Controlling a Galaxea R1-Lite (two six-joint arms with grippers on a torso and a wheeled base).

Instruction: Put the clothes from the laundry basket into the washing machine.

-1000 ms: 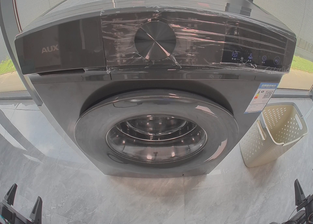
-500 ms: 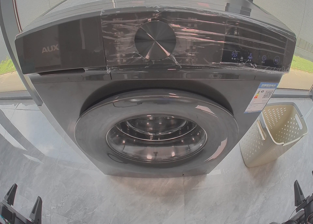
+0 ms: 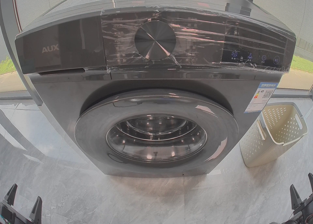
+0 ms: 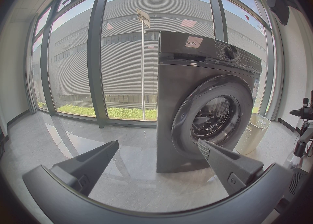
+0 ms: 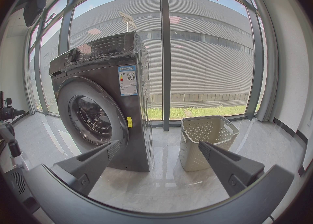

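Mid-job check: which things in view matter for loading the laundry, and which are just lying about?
Job:
grey front-loading washing machine, round glass door shut
cream perforated plastic laundry basket beside it
left claw and right claw, both open

Just there:
blue-and-white label sticker on the machine
clear plastic film over the control panel
grey marble floor

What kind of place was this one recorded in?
Likely a test or demo room, not a home laundry: a washing machine, panel film-wrapped, stands on a polished stone floor before tall windows facing an industrial building, a laundry basket beside it.
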